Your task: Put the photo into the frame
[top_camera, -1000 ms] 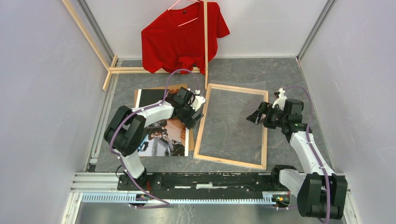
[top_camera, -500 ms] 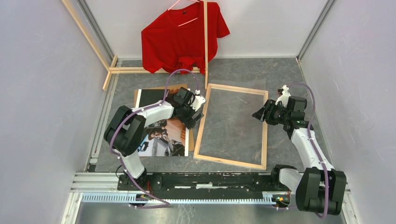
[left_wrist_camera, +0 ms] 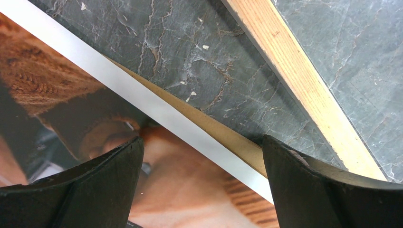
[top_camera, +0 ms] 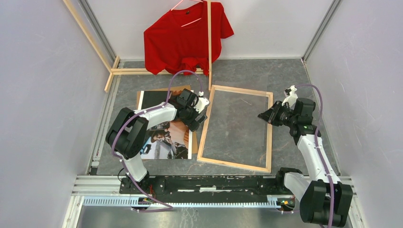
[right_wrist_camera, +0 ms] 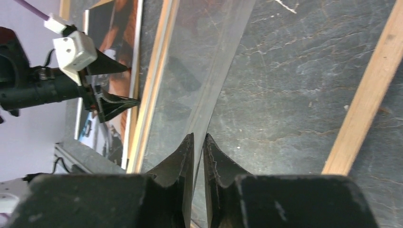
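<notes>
The photo (top_camera: 164, 137) lies face up at the left on a brown cardboard sheet (top_camera: 139, 97). The frame (top_camera: 205, 128) lies flat to its right, pale wood up, with a clear sheet (top_camera: 237, 123) inside it. My left gripper (top_camera: 198, 118) hangs open low over the photo's right edge. In the left wrist view the photo (left_wrist_camera: 157, 190), the cardboard (left_wrist_camera: 228, 137) and the frame's rail (left_wrist_camera: 304, 80) run diagonally past the open left gripper (left_wrist_camera: 202, 142). My right gripper (right_wrist_camera: 198, 137) is shut on the clear sheet (right_wrist_camera: 204, 71), whose near edge tilts up off the table inside the frame (right_wrist_camera: 370, 95).
A red T-shirt (top_camera: 187, 35) hangs on a hanger at the back, beside pale wooden rack poles (top_camera: 209, 38). More poles lie along the back left (top_camera: 88, 33). Grey walls close in on both sides of the dark stone table (top_camera: 285, 76).
My right gripper has risen a little inside the frame and closed its jaws on the clear sheet's edge. The left arm has stayed put.
</notes>
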Motion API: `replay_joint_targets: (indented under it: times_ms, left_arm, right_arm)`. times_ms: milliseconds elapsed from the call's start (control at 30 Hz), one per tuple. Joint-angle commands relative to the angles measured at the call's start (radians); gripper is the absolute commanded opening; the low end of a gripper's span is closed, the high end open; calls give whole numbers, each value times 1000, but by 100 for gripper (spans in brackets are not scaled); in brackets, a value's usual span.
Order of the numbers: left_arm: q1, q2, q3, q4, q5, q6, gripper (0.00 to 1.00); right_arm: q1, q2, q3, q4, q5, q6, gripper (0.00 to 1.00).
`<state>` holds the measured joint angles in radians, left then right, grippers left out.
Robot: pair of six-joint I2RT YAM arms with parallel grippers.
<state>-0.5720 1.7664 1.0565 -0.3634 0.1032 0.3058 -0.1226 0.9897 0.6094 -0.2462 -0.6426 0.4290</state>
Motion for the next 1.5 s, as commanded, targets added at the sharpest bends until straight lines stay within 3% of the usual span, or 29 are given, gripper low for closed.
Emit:
replay_joint_targets:
  times_ms: [0,233,500,867,1167,1467]
  left_arm:
    - [-3,-2,-10,-1,8,35,100]
    - [-3,-1,-10,0,15,28,100]
    - [0,3,8,-11,41,18,100]
    - [15,8,18,-18,56,10,100]
    - [95,18,68,-39,114,-8,100]
    - [116,9,61,-33,109,-6,100]
  right_arm:
    - [-5,-36,14,85,-101,83,16]
    - [-5,-70,-10,285,-213,309,13]
    - [-3,-118,-27,398,-258,456,10]
    - [8,-166,-53,511,-263,598,6]
    - [40,-215,-76,676,-214,771,3]
    - [51,-237,-147,780,-236,703,3]
